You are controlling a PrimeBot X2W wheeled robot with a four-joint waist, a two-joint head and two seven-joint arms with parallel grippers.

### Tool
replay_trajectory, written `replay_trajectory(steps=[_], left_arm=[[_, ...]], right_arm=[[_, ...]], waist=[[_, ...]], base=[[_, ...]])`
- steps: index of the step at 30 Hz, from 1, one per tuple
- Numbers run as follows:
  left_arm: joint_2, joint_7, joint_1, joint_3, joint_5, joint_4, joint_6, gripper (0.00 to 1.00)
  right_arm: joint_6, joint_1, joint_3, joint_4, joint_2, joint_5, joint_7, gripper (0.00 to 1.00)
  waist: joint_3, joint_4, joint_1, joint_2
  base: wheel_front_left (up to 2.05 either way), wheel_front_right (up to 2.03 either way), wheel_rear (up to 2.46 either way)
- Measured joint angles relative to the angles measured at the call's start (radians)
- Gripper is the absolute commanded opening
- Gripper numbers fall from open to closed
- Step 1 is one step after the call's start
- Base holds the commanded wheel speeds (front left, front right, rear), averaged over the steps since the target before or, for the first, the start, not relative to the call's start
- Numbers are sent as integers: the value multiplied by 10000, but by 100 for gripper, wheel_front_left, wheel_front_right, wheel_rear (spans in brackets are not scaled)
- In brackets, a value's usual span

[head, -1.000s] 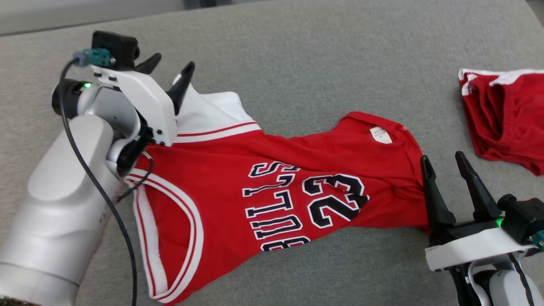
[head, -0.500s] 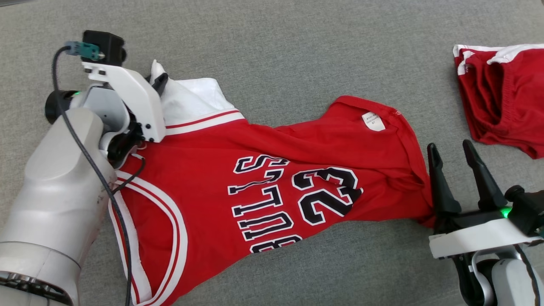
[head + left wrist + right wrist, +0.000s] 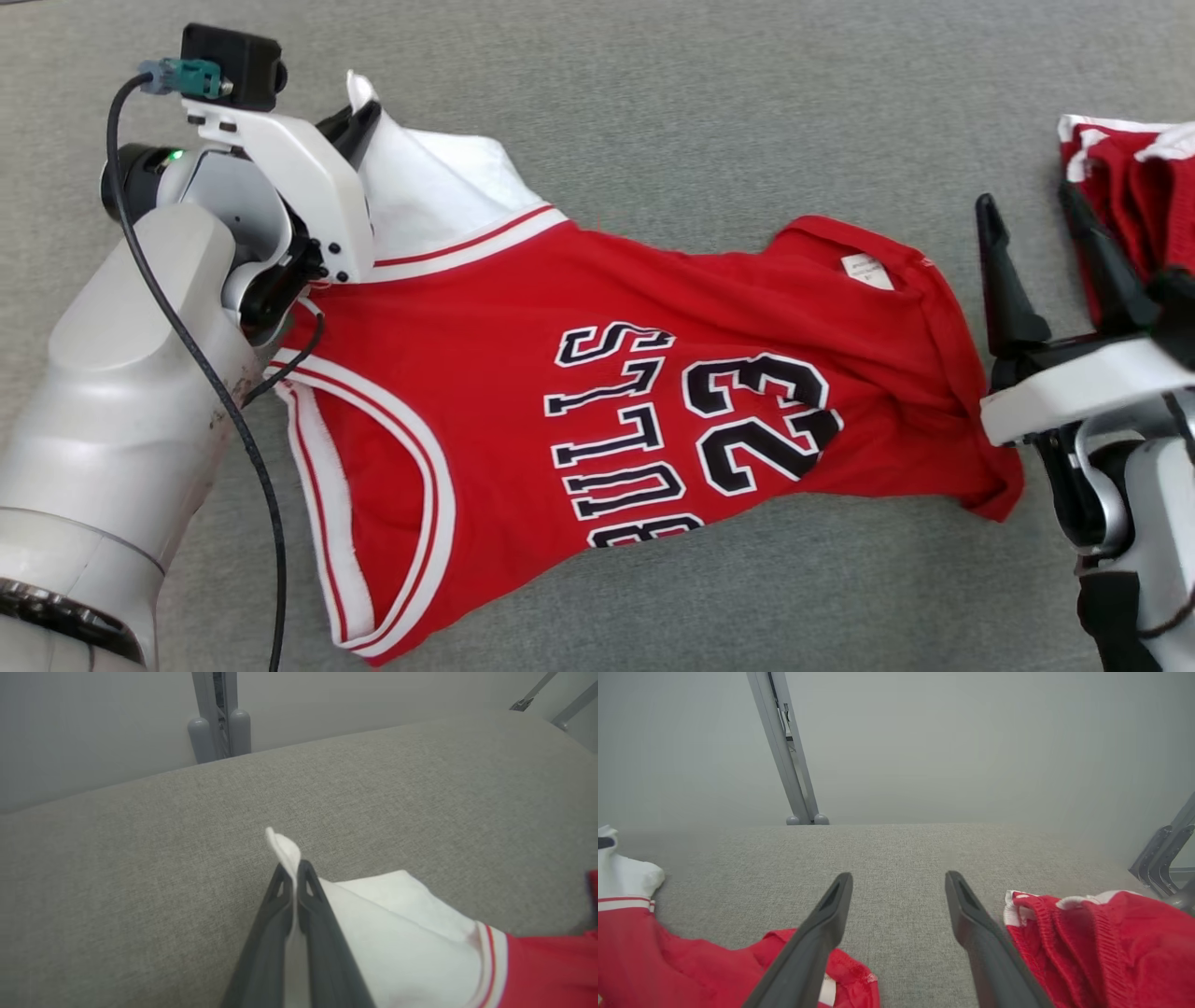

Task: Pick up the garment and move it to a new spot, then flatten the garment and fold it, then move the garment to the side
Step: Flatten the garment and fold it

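Limp, light jersey (image 3: 523, 308) will likely sag: left fingers (image 3: 273, 919) clench its white corner; right fingers (image 3: 817, 938), spread empty, should pinch the hem.

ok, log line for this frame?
left gripper: shut on jersey white shoulder | right gripper: open, by jersey hem | other red garment: far right | jersey: rumpled, unfolded
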Motion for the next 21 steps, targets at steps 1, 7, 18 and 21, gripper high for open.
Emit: replay_trajectory(steps=[1, 7, 18, 21], left_arm=[[-8, -56, -42, -63, -54, -50, 0, 0], [-48, -389, -54, -431, -313, -268, 0, 0], [134, -1687, -47, -713, -577, -366, 0, 0], [261, -2382, -38, -581, -554, -366, 2, 0]], right_arm=[[0, -145, 209, 261, -153, 86, 109, 100], [2, -525, 1260, 1837, -775, 566, 535, 100], [2, -762, 1956, 3041, -1041, 1647, 598, 0], [2, -698, 1582, 2922, -828, 2224, 161, 0]], waist=[[0, 90, 0, 0], [44, 600, 0, 0], [-45, 812, 0, 0], [-190, 792, 0, 0]], base=[[0, 0, 0], [0, 0, 0], [0, 0, 0], [0, 0, 0]])
